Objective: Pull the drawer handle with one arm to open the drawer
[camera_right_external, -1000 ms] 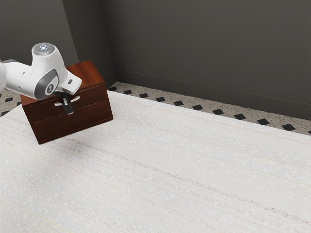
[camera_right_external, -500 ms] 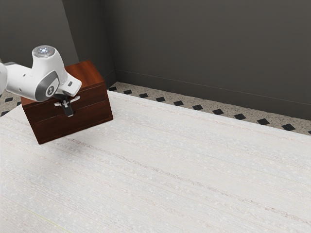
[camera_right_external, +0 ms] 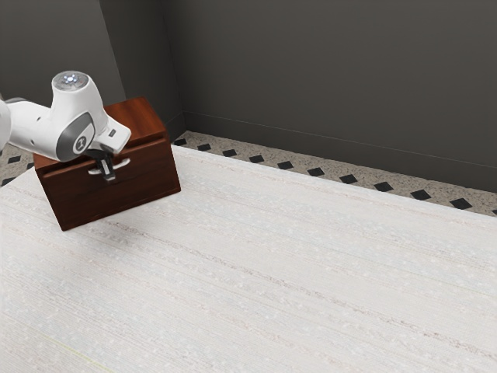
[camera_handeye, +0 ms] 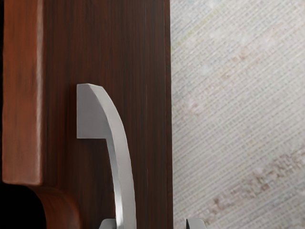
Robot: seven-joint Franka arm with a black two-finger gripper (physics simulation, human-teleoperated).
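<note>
At the exterior view's left: a small dark wooden drawer cabinet (camera_right_external: 132,183) stands on the pale woven surface (camera_right_external: 295,264), close to its far edge, with a speckled floor (camera_right_external: 349,175) set with black diamonds and a grey wall (camera_right_external: 326,70) behind it.
Arm: the white Franka arm (camera_right_external: 46,132) comes in from the exterior view's left and bends down over the cabinet's top front edge.
Pincer: the black pincer (camera_right_external: 108,174) hangs against the cabinet's front, right at the silver handle (camera_right_external: 119,162), which crosses behind it and sticks out on both sides.
Handle, wrist view: a curved silver bar (camera_handeye: 112,143) is fixed to the dark drawer front (camera_handeye: 143,71) and runs down towards the hand.
Fingertips: two grey tips (camera_handeye: 108,223) show by the hand. One lies just beside the bar; the other stands well apart from it, past the wood's edge and over the surface.
Grip: the fingers are spread with the bar between them, not clamped on it from both sides.
Drawer: I cannot tell whether it has come out at all.
</note>
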